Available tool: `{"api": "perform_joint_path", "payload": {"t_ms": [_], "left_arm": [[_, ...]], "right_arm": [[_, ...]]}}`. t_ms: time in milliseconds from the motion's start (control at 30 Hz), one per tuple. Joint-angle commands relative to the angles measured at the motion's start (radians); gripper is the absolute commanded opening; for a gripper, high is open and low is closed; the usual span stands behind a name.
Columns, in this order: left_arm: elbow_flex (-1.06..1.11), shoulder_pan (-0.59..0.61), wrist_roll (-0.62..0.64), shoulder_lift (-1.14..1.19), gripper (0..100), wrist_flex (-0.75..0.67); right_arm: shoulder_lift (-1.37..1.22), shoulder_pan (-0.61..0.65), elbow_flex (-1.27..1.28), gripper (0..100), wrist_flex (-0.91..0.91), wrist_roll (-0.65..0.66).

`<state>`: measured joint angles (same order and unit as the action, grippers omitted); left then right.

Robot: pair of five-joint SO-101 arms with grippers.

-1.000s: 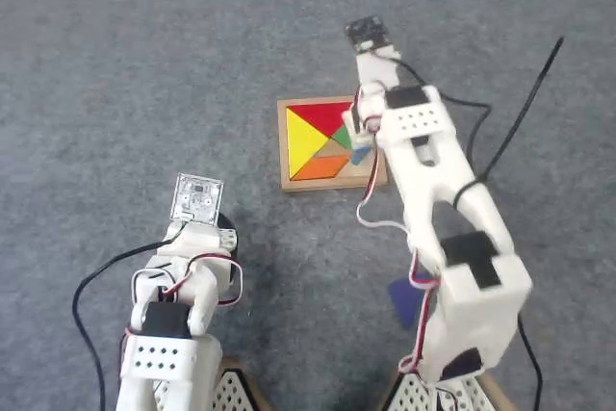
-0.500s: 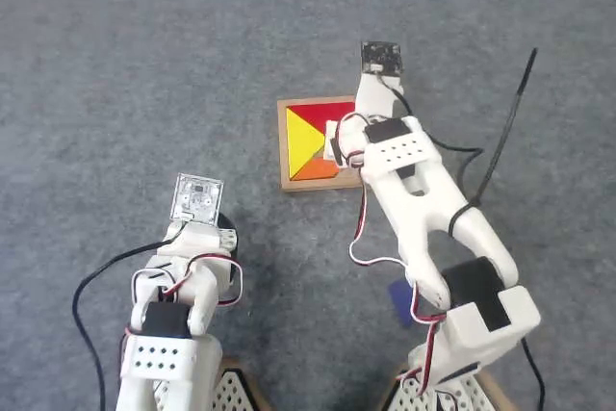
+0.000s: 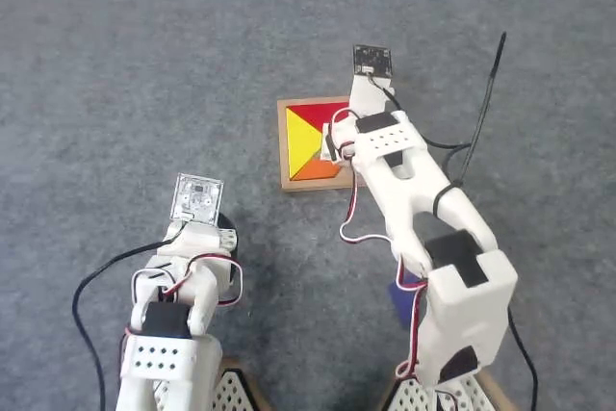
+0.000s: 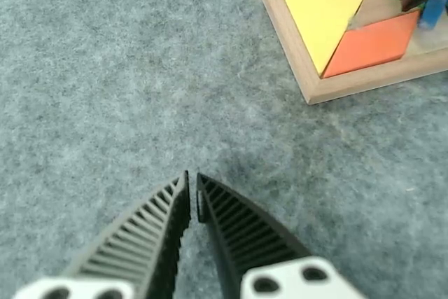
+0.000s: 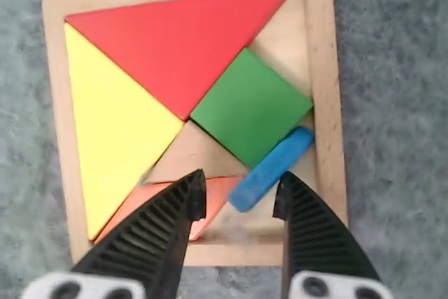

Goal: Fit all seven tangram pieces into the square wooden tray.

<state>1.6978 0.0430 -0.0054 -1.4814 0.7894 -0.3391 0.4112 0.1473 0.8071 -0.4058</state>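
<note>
Five pieces show in the square wooden tray (image 5: 329, 103), though not all of them whole. In the high view the right arm covers the tray's far-right half, leaving only parts of three pieces visible there. In the right wrist view one finger of the right gripper (image 5: 240, 183) hides part of the orange parallelogram (image 5: 213, 197). A dark blue piece (image 3: 402, 303) lies on the grey carpet (image 3: 115, 74) close by the right arm's base. The arm hides most of it, so its shape cannot be told.

The large red triangle (image 5: 182, 40) and the large yellow triangle (image 5: 112, 131) lie flat, meeting along one edge and filling one corner of the tray. The green square (image 5: 250, 106) sits turned on its point, touching the red triangle. Bare wood shows beside it and between it and the orange parallelogram.

The light blue piece (image 5: 271, 169) is not flat. It is tipped up on edge against the green square, its long axis diagonal to the tray's walls and parallel to the square's side, with one end near the tray wall.

The right gripper hangs over it, jaws apart, straddling its other end.

The left gripper (image 4: 190, 181) is over carpet, well apart from the tray, its jaws almost together and holding nothing.
</note>
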Motion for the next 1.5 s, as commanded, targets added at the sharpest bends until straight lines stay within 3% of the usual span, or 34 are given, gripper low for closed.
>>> {"api": "perform_joint_path", "payload": {"t_ms": [0, 100, 267, 600, 833, 1033, 1200, 1333, 1467], "left_arm": [[-0.008, 0.005, 0.008, -0.014, 2, 0.008], [-0.008, 0.005, 0.008, -0.014, 2, 0.008], [-0.008, 0.005, 0.008, -0.014, 2, 0.008], [-0.008, 0.005, 0.008, -0.014, 2, 0.008], [-0.008, 0.005, 0.008, -0.014, 2, 0.008], [-0.008, 0.005, 0.008, -0.014, 2, 0.008], [-0.008, 0.005, 0.008, -0.014, 2, 0.008], [-0.008, 0.005, 0.008, -0.014, 2, 0.008], [-0.008, 0.005, 0.008, -0.014, 2, 0.008]], "right_arm": [[0.012, 0.002, -0.064, 16.6, -0.008, 0.020], [0.012, -0.019, -0.061, 15.7, -0.008, 0.014], [0.012, -0.050, -0.061, 4.6, -0.008, 0.012], [0.027, -0.050, -0.068, 3.9, 0.024, 0.014], [0.182, -0.050, -0.061, 3.9, 0.079, 0.018], [0.222, -0.050, -0.066, 3.9, -0.005, 0.021], [0.111, -0.047, -0.133, 3.9, -0.079, 0.021], [-0.024, -0.051, -0.290, 0.7, -0.070, 0.021], [-0.153, -0.045, -0.423, 3.8, -0.038, 0.058]]}}
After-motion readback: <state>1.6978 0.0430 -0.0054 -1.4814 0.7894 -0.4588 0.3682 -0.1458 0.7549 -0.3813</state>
